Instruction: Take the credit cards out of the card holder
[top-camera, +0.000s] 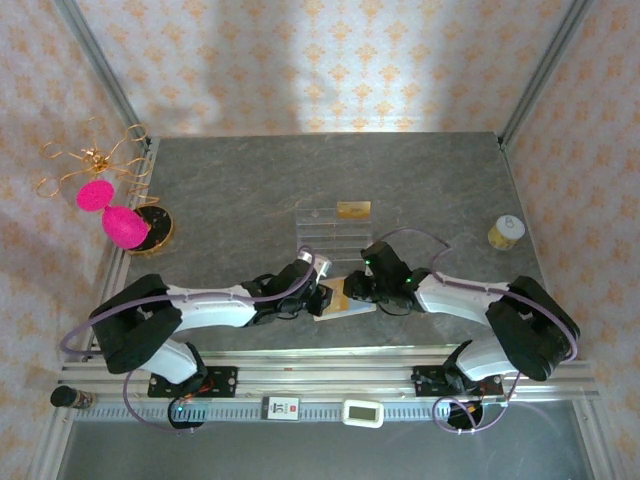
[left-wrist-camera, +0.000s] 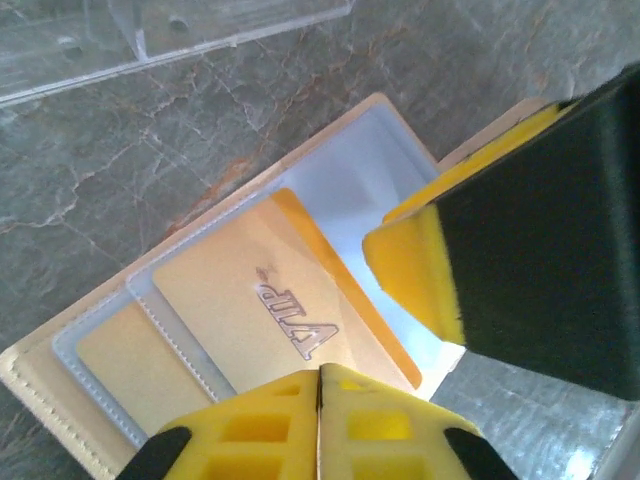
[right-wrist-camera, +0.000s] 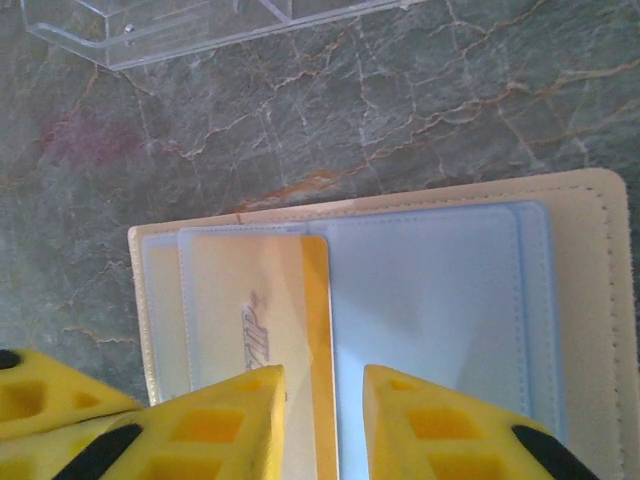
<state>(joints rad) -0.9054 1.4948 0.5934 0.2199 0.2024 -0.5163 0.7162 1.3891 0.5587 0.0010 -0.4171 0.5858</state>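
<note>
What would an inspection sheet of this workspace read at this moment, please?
Surface: grey marbled table, dry as far as can be seen.
Job's things: card holder lies open and flat; gold card marked VIP sits partly out of its clear pocket.
Clutter: clear acrylic tray with a gold piece on it; pink ornament on a gold stand; small yellow round item.
Grippers: left gripper has its fingers together at the holder's edge; right gripper has its fingers apart, straddling the card's edge.
Cables: purple cable loops over the right arm.
Surroundings: patterned wallpaper, metal frame posts.
</note>
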